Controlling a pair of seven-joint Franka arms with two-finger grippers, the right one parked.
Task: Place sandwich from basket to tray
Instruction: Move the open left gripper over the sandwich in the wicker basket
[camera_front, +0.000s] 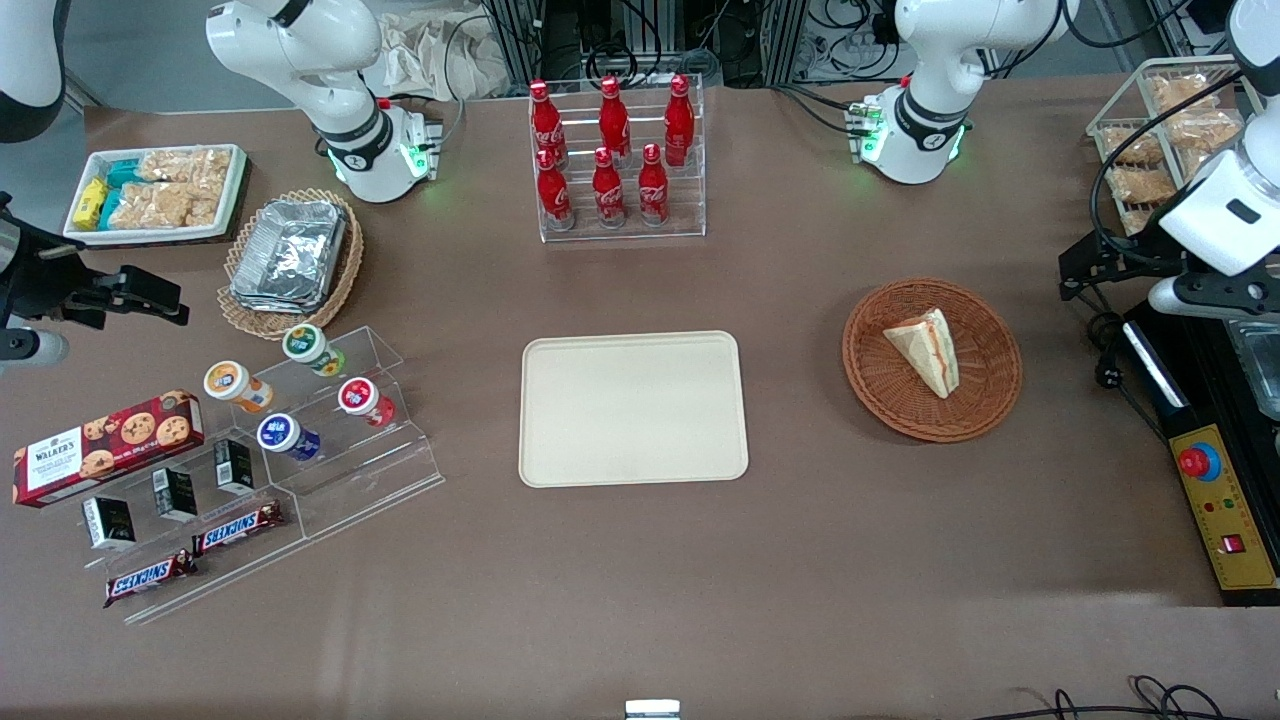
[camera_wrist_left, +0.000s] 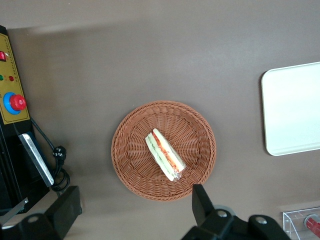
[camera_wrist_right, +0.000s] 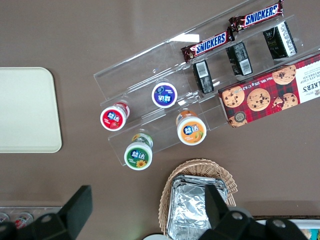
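The sandwich, a pale triangular wedge with red-orange and green filling, lies in the round reddish-brown wicker basket. The cream-beige tray lies bare on the brown table, beside the basket toward the parked arm's end. My left gripper hangs high above the table, just off the basket toward the working arm's end. In the left wrist view the gripper is open and empty, with its fingers spread wide near the rim of the basket. That view also shows the sandwich and part of the tray.
A rack of red cola bottles stands farther from the camera than the tray. A control box with a red button and cables lies beside the basket at the working arm's end. A wire basket of snacks stands there too. An acrylic stand of cups and bars sits toward the parked arm's end.
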